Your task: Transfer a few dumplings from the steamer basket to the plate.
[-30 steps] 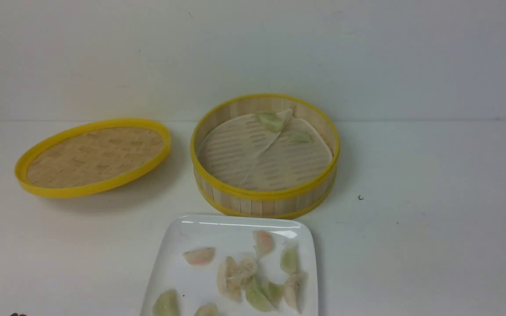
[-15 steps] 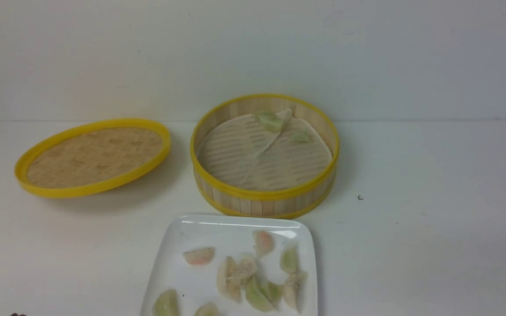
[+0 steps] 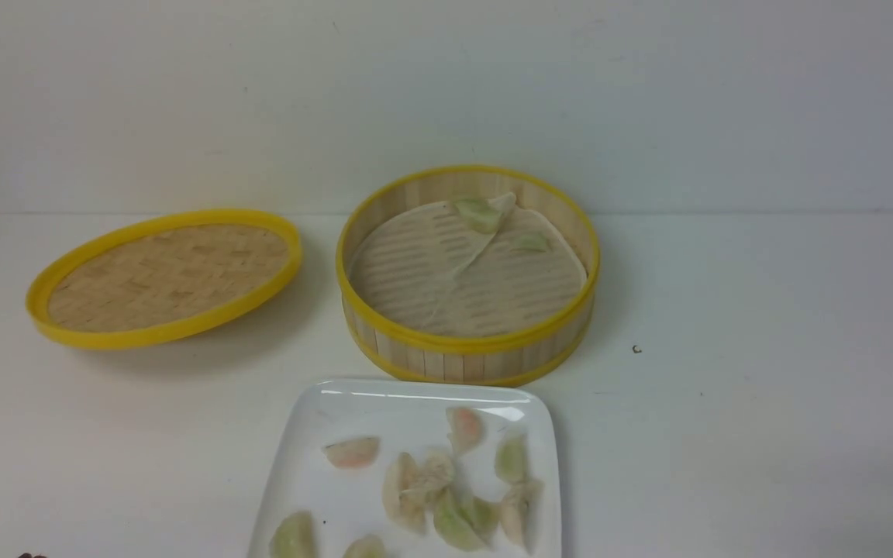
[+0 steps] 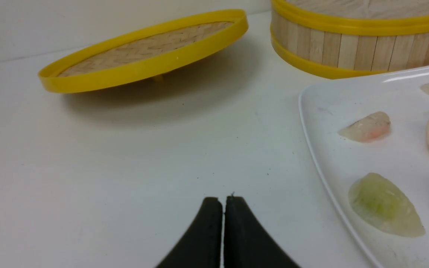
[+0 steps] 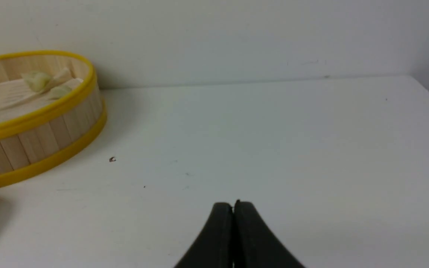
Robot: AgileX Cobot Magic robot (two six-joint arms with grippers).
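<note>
The steamer basket (image 3: 468,341) stands mid-table with a creased paper liner and two pale green dumplings (image 3: 477,213) at its far side. The white plate (image 3: 315,422) sits in front of it, holding several dumplings (image 3: 423,484), green, cream and pink-tinged. In the left wrist view my left gripper (image 4: 223,199) is shut and empty over bare table, left of the plate (image 4: 311,108). In the right wrist view my right gripper (image 5: 233,204) is shut and empty, well right of the basket (image 5: 35,145). Neither gripper shows clearly in the front view.
The flat yellow-rimmed woven lid (image 3: 163,275) lies left of the basket, tilted on its knob. A pale wall runs behind the table. A small dark speck (image 3: 636,349) lies right of the basket. The table's right edge shows in the right wrist view.
</note>
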